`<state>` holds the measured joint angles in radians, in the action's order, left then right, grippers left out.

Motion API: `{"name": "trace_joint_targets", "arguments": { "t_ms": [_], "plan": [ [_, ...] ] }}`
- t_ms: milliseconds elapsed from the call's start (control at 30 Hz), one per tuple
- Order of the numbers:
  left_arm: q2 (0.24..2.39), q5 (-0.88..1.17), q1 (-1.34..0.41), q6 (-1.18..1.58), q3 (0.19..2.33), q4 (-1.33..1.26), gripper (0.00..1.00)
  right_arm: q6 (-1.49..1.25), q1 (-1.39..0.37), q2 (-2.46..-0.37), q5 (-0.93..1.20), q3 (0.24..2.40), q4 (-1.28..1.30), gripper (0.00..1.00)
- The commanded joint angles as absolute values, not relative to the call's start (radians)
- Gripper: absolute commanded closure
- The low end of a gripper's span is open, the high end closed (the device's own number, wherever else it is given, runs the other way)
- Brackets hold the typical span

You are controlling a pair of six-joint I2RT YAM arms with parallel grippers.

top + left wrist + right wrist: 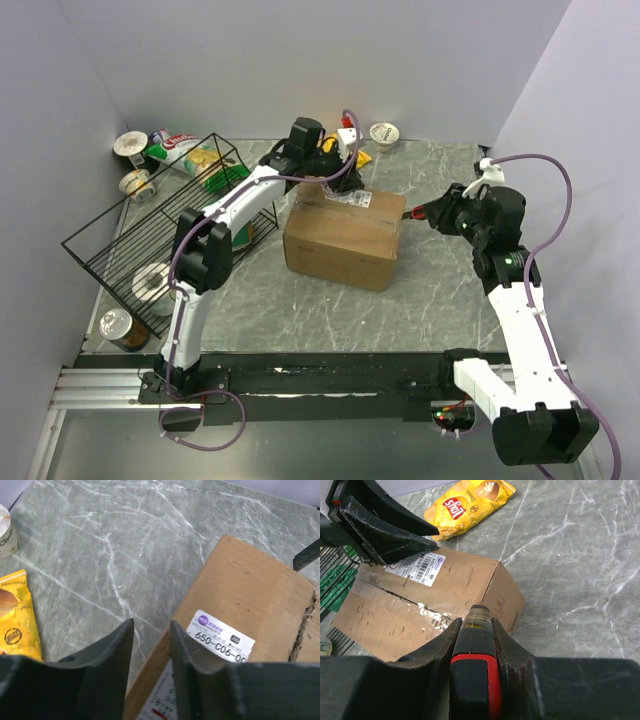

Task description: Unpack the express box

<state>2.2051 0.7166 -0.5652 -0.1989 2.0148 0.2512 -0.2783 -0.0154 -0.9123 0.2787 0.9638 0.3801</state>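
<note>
The box (340, 245) sits in the middle of the bench (300, 310), with its long axis running left to right and slanting a little. Its top seam follows that same line. In the right wrist view the seam looks ragged and split, with white shreds along it, so I judge the tape to be cut through for at least part of its length.

The right tool (474, 622) is clamped on a red and black cutter (470, 675). It hangs just off the right end of the box, and the cutter's tip points left at the box, along the long axis.

The left tool (150, 630) is over the far top edge of the box, beside the white label (220, 642). Its two fingers are partly spread with nothing between them. Through the gap only the edge of the box and bare bench show.

The coming move turns on the far flap. It lies directly under the left tool, which is the nearer arm to it, and its free edge runs along the seam on the near side of that tool. The right tool has its grip taken up by the cutter, so I judge the lifting falls to the left. A yellow bag of crisps (470, 502) lies beyond the box, apart from it.
</note>
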Motion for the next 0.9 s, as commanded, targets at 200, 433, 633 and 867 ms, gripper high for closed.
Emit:
{"name": "trace_joint_targets", "arguments": {
  "t_ms": [200, 433, 633, 867],
  "plan": [
    [2.184, 0.787, -0.526, -0.276, 1.944, 0.537, 0.54, -0.187, -0.029, -1.074, 0.287, 1.084, 0.354, 1.0],
    [2.089, 0.779, -0.522, -0.278, 1.844, 0.629, 0.52, -0.173, -0.032, -1.187, 0.319, 1.157, 0.298, 1.0],
    [2.03, 0.692, -0.522, -0.305, 1.804, 0.664, 0.46, -0.164, -0.044, -1.224, 0.376, 1.167, 0.262, 1.0],
    [2.054, 0.734, -0.503, -0.23, 1.956, 0.588, 0.33, -0.074, -0.046, -1.148, 0.42, 1.098, 0.253, 1.0]
  ]
}}
